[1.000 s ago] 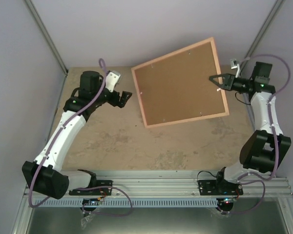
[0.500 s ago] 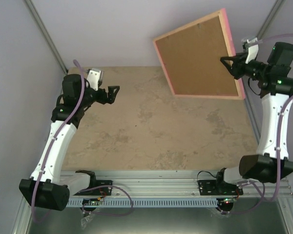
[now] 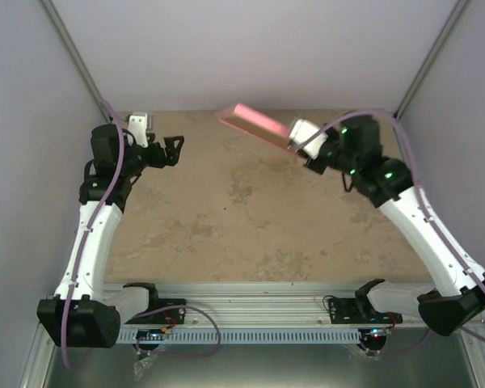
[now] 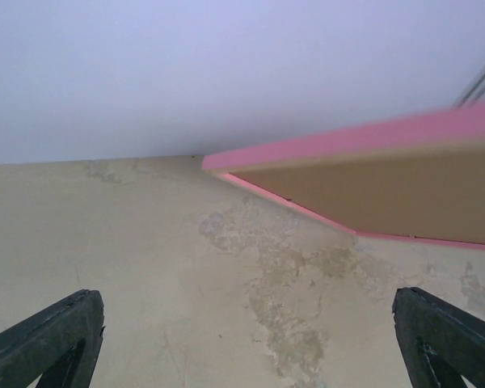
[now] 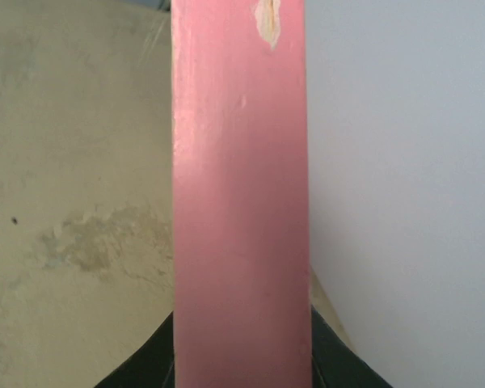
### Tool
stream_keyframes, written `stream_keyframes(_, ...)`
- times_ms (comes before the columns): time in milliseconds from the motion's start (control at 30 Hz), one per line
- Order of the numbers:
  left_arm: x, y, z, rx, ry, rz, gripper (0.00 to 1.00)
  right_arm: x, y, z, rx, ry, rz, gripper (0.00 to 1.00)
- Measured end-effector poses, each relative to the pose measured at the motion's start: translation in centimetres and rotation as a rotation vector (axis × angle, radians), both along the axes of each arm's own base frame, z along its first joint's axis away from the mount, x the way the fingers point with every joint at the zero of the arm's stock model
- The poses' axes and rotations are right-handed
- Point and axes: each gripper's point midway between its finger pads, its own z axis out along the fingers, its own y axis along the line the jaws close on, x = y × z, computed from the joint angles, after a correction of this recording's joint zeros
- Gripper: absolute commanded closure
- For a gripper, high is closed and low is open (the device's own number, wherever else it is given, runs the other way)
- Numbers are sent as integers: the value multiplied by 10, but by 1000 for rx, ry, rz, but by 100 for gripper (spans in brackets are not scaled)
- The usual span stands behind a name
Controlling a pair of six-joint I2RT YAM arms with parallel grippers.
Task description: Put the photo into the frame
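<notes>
Pink frame [image 3: 257,124], just one, hung edge-on over the desk [image 3: 226,226], gripped by the right pincer [image 3: 299,148]; left pincer [image 3: 178,149] gaped wide; earlier its brown back faced upward

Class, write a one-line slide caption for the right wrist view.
The right gripper holds the pink frame edge-on above the table.

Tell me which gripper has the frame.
The right gripper: it is shut on the edge of the pink frame, held off the table. The left gripper is open with nothing between its fingers.
</notes>
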Motion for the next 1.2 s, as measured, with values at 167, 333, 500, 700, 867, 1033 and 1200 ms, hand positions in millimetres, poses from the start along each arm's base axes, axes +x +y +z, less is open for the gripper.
stream_keyframes(167, 4, 19, -5, -30, 21, 59, 0, -16, 45, -53, -232, -145, 60, 100)
stream_keyframes(333, 4, 24, -4, -40, 14, 71, 1, -25, 62, -106, -408, -235, 82, 100)
stream_keyframes(500, 4, 21, -8, -51, 22, 58, 0, -37, 67, -152, -544, -281, 99, 77)
stream_keyframes(700, 9, 19, -16, -61, 46, 43, 1, -51, 79, -185, -568, -322, 116, 47)
stream_keyframes(867, 14, 19, -24, -62, 70, 40, 1, -67, 81, -234, -602, -279, 164, 41)
stream_keyframes(1033, 20, 17, -32, -68, 88, 30, 0, -81, 79, -285, -640, -225, 203, 39)
stream_keyframes(1200, 26, 16, -39, -72, 103, 19, 1, -88, 81, -324, -655, -159, 229, 35)
